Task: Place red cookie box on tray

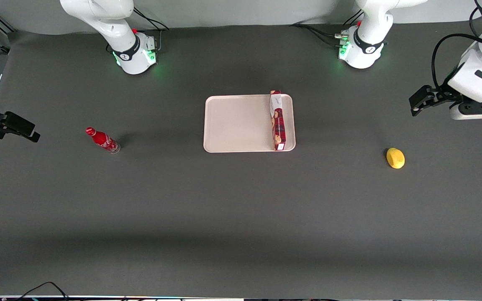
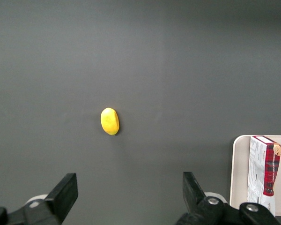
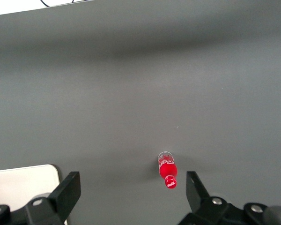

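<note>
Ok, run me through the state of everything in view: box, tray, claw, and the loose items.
red cookie box: standing on its long edge on the tray, along the side toward the working arm.
tray: flat on the table, holding only the box.
claw: open, empty, raised over the table near the working arm's end.
lemon: lying loose on the table, nearer the front camera than the claw.
soda bottle: on the table toward the parked arm's end.

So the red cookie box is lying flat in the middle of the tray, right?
Not quite. The red cookie box is on the tray, but the front view shows it standing on its edge along the rim nearest the working arm. The pincer is open, away above the lemon.
</note>
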Robot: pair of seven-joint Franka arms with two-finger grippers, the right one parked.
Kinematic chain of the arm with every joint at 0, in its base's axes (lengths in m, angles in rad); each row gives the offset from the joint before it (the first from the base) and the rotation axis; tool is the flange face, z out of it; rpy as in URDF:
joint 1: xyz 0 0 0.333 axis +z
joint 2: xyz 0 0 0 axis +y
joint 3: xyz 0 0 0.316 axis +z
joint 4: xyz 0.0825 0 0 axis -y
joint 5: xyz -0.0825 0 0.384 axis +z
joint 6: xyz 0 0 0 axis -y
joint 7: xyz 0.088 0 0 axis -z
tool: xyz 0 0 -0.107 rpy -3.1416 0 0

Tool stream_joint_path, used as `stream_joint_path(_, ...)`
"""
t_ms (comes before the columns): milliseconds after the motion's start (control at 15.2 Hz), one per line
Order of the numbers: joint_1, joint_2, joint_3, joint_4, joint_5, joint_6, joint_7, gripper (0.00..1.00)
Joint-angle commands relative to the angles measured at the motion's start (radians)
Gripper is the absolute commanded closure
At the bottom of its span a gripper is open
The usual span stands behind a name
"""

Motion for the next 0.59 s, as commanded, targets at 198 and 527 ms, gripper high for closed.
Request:
stream_joint_path(198, -0.015, 0.183, 0.014, 0.186, 0.004, -0.016, -0.007, 0.0)
stream_joint_path(527, -0.015, 0.186, 0.017, 0.186, 0.015, -0.003, 0.011, 0.0)
